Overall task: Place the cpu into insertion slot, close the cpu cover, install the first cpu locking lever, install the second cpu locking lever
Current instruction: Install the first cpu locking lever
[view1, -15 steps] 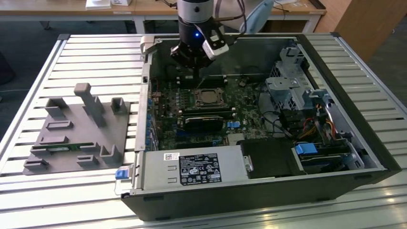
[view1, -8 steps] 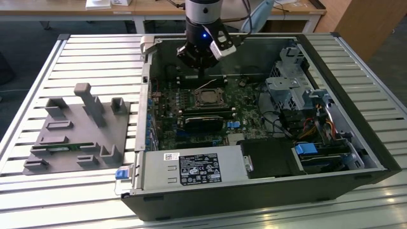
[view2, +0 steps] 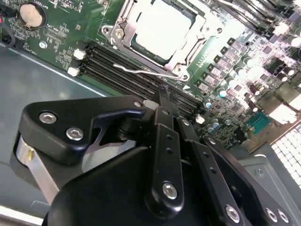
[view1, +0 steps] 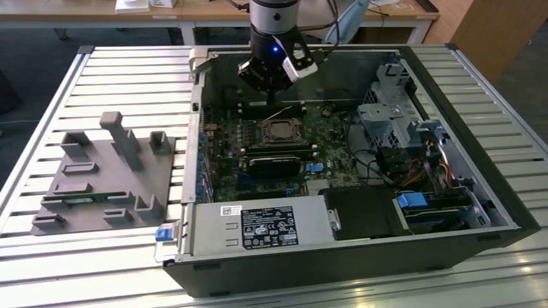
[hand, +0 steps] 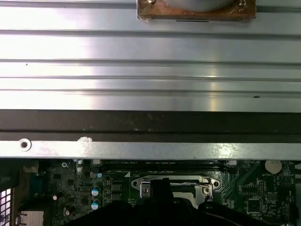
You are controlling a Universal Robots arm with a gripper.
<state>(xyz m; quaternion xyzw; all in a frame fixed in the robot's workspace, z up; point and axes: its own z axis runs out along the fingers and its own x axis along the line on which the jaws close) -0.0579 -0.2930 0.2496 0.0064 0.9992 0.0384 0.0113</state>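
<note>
The cpu (view2: 162,26) lies flat in the insertion slot (view1: 281,132) on the green motherboard, its silver face showing. The cpu cover (view2: 117,28) is folded down around it as a silver frame. A thin wire locking lever (view2: 141,71) runs along the socket's edge beside the long memory slots, slightly raised from the board. My gripper (view2: 163,92) has its two black fingers pressed together, shut, with the tips just beside that lever. In the exterior view my gripper (view1: 272,106) hangs right behind the socket. The first wrist view has the cover (hand: 143,188) and the fingertips (hand: 162,184) at the socket.
The open computer case (view1: 342,256) lies on a slatted metal table (view1: 128,77). A black block (view1: 274,165) sits just in front of the socket. Drive cages and cables (view1: 394,128) stand at the exterior view's right. A grey fixture (view1: 102,173) rests on the left.
</note>
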